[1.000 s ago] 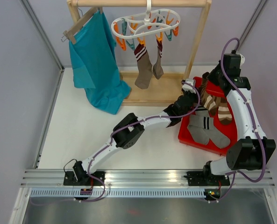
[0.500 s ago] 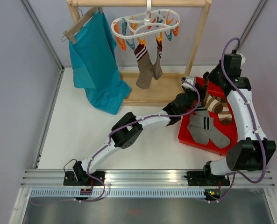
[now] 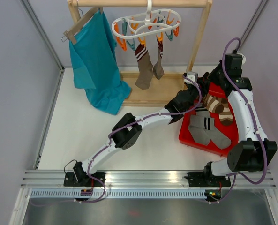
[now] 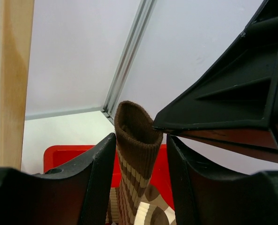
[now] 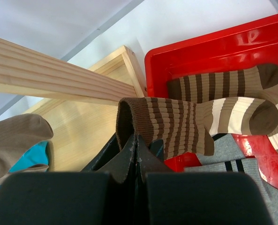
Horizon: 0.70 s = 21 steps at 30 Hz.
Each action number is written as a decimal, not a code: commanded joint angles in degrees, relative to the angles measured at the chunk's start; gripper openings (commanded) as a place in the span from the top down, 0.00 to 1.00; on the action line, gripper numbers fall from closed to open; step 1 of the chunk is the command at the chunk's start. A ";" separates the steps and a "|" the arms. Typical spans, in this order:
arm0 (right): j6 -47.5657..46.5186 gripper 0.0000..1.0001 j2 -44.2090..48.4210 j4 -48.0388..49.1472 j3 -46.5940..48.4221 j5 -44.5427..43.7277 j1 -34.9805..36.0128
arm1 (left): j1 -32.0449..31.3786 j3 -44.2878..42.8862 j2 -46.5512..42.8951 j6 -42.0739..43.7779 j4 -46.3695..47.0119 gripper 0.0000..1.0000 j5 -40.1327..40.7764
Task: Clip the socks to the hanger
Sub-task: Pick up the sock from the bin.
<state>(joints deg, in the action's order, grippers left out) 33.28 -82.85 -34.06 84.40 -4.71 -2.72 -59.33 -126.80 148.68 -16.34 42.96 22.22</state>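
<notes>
Since a second ago the left arm (image 3: 148, 119) has drawn back and up, bringing its parted fingers up around the striped sock (image 5: 176, 124) held over the red tray (image 5: 209, 47). Left fingers (image 4: 99, 159) are open around the sock just below the cuff. Right fingers (image 5: 122, 157) are pressed together at the cuff rim, apparently pinching it. The toe end trails over the tray beside the grey socks (image 3: 206, 129). The hanger (image 3: 116, 27) hangs well apart, with two socks (image 3: 143, 70) already clipped. Recommended: close the left fingers, keep the cuff taut between both grips, clear the wooden post (image 4: 10, 79), and present the rim squarely to a free orange clip (image 3: 122, 44).
</notes>
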 commanded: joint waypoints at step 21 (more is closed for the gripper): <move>0.65 1.00 1.29 0.75 0.50 0.67 0.35 | -0.26 1.21 1.26 -1.85 1.60 0.48 0.37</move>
<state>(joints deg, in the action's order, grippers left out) 33.28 -82.85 -34.30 84.40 -4.64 -2.72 -59.33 -123.57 148.73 -16.88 43.11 22.00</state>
